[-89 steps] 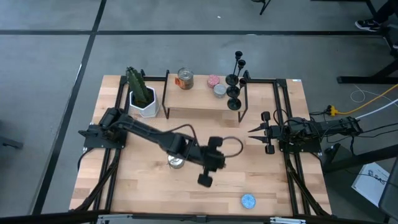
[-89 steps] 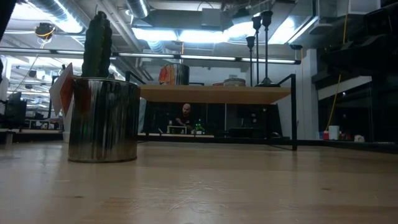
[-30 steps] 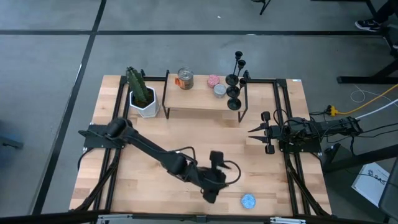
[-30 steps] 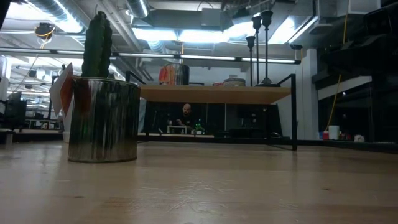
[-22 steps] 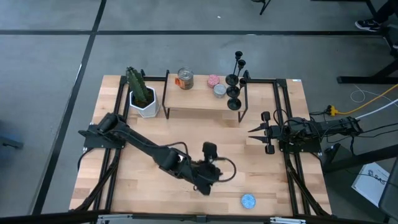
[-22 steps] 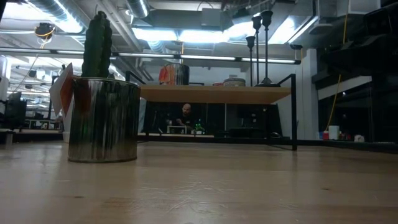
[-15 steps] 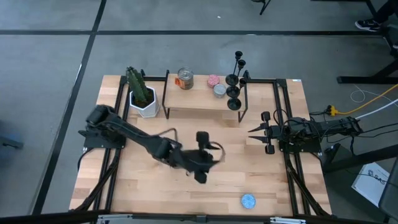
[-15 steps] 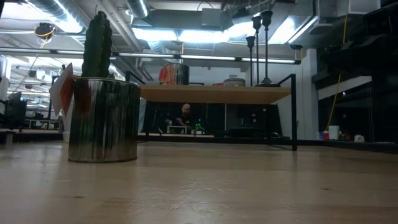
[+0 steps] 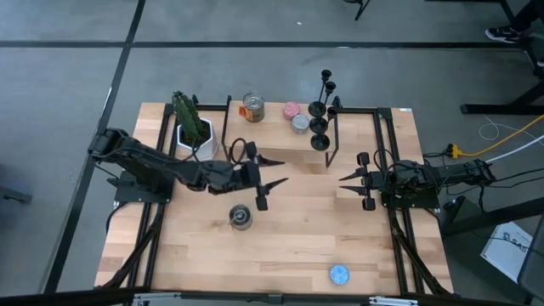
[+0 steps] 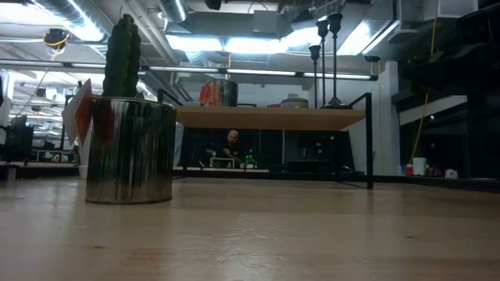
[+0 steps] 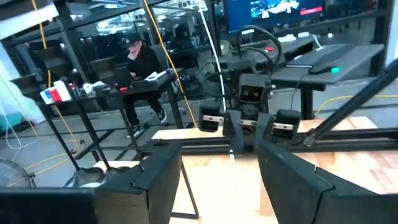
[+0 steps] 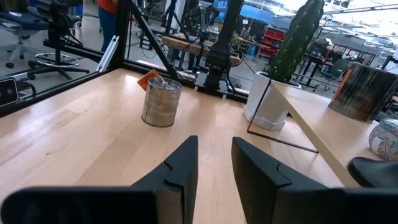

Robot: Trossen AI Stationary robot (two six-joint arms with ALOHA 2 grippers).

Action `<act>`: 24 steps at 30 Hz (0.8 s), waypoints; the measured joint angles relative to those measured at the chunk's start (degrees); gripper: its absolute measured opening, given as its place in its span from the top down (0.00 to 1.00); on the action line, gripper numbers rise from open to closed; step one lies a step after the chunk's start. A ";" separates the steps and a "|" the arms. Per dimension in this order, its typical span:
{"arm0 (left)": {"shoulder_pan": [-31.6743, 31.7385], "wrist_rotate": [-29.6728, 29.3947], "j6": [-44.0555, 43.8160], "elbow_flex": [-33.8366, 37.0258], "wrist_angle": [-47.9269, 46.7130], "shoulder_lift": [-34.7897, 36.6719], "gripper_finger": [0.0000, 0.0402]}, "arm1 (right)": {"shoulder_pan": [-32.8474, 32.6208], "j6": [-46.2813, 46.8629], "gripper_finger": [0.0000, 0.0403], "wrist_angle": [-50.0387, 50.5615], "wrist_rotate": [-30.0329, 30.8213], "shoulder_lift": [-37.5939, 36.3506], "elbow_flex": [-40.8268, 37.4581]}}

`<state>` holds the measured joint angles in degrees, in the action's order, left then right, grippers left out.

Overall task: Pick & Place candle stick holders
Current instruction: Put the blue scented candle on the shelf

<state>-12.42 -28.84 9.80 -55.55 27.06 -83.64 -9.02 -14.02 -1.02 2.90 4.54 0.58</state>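
Observation:
Several black candle stick holders (image 9: pixel 320 110) stand by their round bases on the right end of a wooden shelf (image 9: pixel 272 136). Their stems (image 10: pixel 333 55) rise above the shelf in the low view, and one base (image 12: pixel 374 172) shows in the right wrist view. My left gripper (image 9: pixel 274 171) hangs open and empty over the table's middle. It points level toward the right edge, in front of the shelf. My right gripper (image 9: pixel 342 179) rests at the right side, open by a narrow gap (image 12: pixel 214 163), with nothing in it.
A silver tin (image 9: pixel 241 218) stands on the table just near-side of my left gripper. A blue lid (image 9: pixel 339 274) lies by the near edge. On the shelf are a can (image 9: pixel 252 107) and two small tins (image 9: pixel 296 117). A cactus in a white pot (image 9: pixel 194 136) stands at the far left.
My left gripper has swung from the near side of the table's middle toward the far edge and left, rising. It has tipped from pointing down to level, pointing right. The silver tin, earlier under the arm, now shows uncovered. My right arm kept still.

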 joint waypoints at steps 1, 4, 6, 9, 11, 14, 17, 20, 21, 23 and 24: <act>0.29 0.01 0.00 0.00 0.16 0.15 0.48 | -0.02 0.02 0.75 -0.04 0.00 -0.01 0.01; 1.12 0.09 0.00 0.00 0.36 0.25 0.48 | 0.00 0.01 0.75 -0.04 -0.01 -0.01 0.00; 1.48 0.09 0.00 0.00 0.36 0.25 0.48 | 0.00 0.01 0.75 -0.02 0.00 -0.01 0.00; 1.83 0.08 -0.02 0.00 0.36 0.25 0.48 | -0.01 0.01 0.75 -0.02 -0.01 -0.01 0.01; 2.08 0.07 -0.02 0.00 0.36 0.25 0.48 | -0.01 0.02 0.75 -0.02 0.00 -0.02 0.01; 2.10 0.01 -0.02 0.00 0.40 0.25 0.48 | -0.02 0.02 0.75 -0.02 0.00 -0.01 0.01; 2.10 -0.13 -0.02 0.00 0.40 0.25 0.48 | 0.00 0.02 0.75 -0.02 0.00 0.00 0.02; 2.10 -0.15 -0.02 0.00 0.40 0.25 0.48 | -0.02 0.02 0.75 -0.02 0.00 -0.02 0.01; 2.10 -0.15 -0.02 0.00 0.40 0.25 0.48 | -0.01 0.02 0.75 -0.02 0.00 -0.01 0.01; 2.10 -0.15 -0.02 0.00 0.36 0.25 0.48 | -0.02 0.00 0.75 -0.02 -0.02 -0.02 0.00; 2.10 -0.15 -0.02 0.00 0.30 0.25 0.48 | -0.02 0.02 0.75 -0.02 -0.02 -0.02 0.00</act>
<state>-10.33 -28.99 9.78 -55.55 27.35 -83.40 -9.04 -14.00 -1.04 2.87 4.51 0.58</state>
